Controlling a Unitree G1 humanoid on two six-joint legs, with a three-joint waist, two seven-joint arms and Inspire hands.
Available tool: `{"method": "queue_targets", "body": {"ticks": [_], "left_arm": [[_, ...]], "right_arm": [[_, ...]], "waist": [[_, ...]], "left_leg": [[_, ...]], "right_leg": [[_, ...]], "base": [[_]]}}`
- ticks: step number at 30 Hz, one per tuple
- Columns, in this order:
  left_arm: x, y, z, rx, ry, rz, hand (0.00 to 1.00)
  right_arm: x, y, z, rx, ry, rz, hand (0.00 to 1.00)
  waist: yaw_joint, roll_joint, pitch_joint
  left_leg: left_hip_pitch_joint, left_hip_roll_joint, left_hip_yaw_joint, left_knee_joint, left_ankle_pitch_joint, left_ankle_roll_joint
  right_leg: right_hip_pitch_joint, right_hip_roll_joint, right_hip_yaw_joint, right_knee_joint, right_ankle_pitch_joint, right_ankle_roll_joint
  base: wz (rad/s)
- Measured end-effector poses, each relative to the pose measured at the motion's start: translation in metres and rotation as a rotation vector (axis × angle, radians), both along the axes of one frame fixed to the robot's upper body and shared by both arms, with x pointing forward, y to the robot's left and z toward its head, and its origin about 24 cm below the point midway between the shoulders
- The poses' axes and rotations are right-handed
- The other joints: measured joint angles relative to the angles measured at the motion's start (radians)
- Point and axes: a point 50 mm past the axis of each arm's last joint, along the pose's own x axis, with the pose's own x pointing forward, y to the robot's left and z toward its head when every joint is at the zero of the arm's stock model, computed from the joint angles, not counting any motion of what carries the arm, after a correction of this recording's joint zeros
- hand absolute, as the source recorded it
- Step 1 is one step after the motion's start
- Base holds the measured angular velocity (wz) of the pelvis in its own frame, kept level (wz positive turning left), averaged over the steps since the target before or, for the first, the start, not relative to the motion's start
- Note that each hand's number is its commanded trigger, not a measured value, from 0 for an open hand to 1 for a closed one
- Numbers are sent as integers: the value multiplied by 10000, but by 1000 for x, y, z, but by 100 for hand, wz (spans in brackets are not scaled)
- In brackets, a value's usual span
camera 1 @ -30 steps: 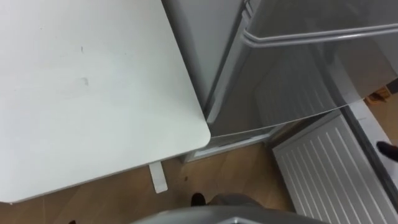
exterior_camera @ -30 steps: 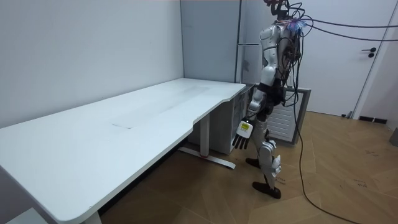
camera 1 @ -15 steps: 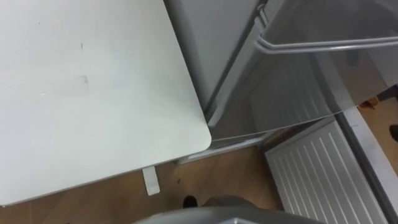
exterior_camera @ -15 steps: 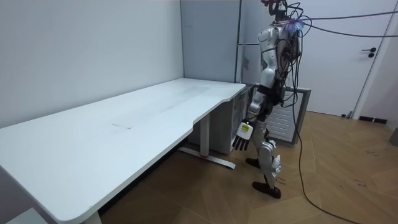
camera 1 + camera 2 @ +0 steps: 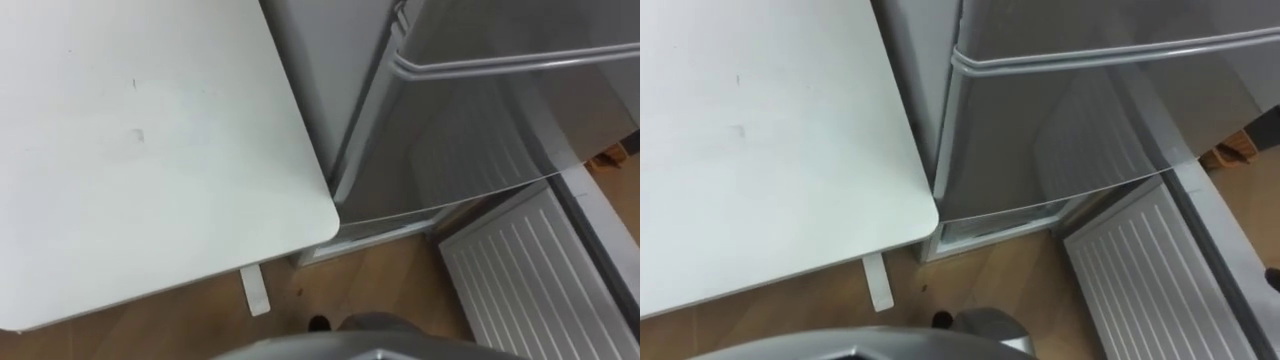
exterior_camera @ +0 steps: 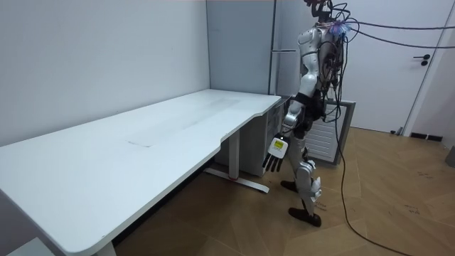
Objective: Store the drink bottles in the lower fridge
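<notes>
I stand at the grey fridge, beside the rounded end of the white table. A pale handle bar runs across the fridge's upper door. Below it the lower door stands swung out to my right, showing its white ribbed inner panel. The room view has that door behind my legs. My left hand hangs at my side near the table's end, fingers straight and holding nothing.
The table stretches off toward the room view's left along the wall. Its white foot rests on the wooden floor close to the fridge's bottom corner. A closed door stands at the room view's far right.
The head view swayed and came back to nearly the same place. My left hand swung slightly toward the table. The fridge and table have not moved.
</notes>
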Motion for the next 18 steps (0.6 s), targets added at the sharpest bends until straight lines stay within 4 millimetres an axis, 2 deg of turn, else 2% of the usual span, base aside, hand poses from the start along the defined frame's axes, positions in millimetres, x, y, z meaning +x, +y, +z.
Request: {"method": "queue_targets", "body": {"ticks": [5, 9, 13, 16, 18], "left_arm": [[0, 6, 2, -140, 62, -105, 0], [-2, 19, 8, 59, 229, -216, 0], [-4, 21, 9, 40, 377, -120, 0], [-4, 21, 9, 20, 422, -101, 0], [-4, 21, 9, 4, 454, -107, 0]], "right_arm": [[3, -5, 6, -169, -6, -82, 0], [-6, -1, -6, 456, 397, -575, 0], [-13, 2, -13, 759, 701, -843, 0], [-15, 1, -12, 805, 748, -963, 0], [-20, 3, -16, 1021, 739, -1267, 0]], "waist": [[48, 359, -9], [93, 508, -18], [91, 536, -17], [69, 446, -23], [74, 480, 7]], "left_leg": [[-30, 29, -7, -6, 0, 0], [-91, 24, -9, 48, 0, -1], [-256, -29, 15, 200, 1, -1], [-415, -58, 17, 390, 0, -2], [-523, -33, 27, 524, -10, -19]], "right_leg": [[-3, 16, -18, -55, -4, 4], [-59, 8, -23, 9, -56, -5], [-298, -53, -17, 231, -140, -9], [-401, -100, -18, 337, -204, -15], [-402, -100, -41, 297, -187, -31]], "base": [[1], [0], [0], [4], [5]]}}
